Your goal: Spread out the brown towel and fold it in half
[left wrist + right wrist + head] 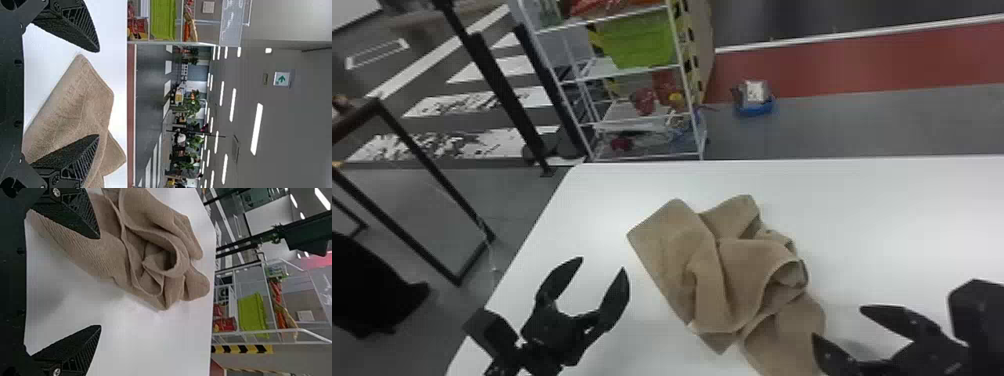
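Smooth white table (pixel 902 210); rumpled brown towel (pixel 737 280), perhaps ribbed.

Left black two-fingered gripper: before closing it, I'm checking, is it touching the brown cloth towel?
Apart. In the head view, white table shows between the left gripper and towel.

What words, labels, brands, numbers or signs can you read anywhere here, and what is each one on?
Words, brands and numbers: none that I can read.
Sign up near the ceiling lights: a green arrow on white, a symbol with no readable words.
Red packets on the white rack: any print is too small to read.
White marks near the rack: too blurred to read.
Brown towel: no lettering visible.
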Motion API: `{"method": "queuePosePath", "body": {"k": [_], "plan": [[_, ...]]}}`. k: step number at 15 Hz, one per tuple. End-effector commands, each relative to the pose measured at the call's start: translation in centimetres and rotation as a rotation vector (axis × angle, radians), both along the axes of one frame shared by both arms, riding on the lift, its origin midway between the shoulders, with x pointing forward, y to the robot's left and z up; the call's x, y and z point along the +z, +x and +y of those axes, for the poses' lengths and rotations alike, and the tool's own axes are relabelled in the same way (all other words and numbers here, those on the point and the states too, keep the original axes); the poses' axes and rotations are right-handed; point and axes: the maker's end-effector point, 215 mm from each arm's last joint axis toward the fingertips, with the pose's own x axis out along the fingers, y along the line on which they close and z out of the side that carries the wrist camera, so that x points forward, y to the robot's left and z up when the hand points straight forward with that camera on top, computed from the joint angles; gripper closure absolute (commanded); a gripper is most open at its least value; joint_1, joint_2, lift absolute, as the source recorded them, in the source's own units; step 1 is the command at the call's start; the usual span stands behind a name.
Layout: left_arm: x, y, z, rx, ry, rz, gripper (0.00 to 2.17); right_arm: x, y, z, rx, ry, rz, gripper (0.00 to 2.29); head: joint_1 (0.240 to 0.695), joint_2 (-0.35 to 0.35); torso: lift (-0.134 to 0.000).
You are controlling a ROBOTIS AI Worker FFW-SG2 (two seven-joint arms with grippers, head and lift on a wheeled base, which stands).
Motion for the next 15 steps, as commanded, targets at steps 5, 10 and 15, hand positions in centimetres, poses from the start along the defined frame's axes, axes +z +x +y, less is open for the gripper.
{"method": "queuePosePath", "body": {"k": [5, 10, 15], "plan": [[0.0, 0.0, 0.0, 0.003, -0.003, 0.0, 0.12, 1.5, -6.0, 3.6, 0.069, -0.087, 0.357, 0.09, 0.695, 0.35, -0.124], [-0.2, -0.2, 0.0, 0.003, -0.004, 0.004, 0.12, 7.3, -0.7, 5.9, 0.095, -0.194, 0.224, 0.21, 0.695, 0.35, -0.124], [0.1, -0.2, 0.2, 0.006, -0.003, -0.001, 0.12, 7.9, 1.2, 8.7, 0.19, -0.25, 0.192, 0.22, 0.695, 0.35, -0.124]]}}
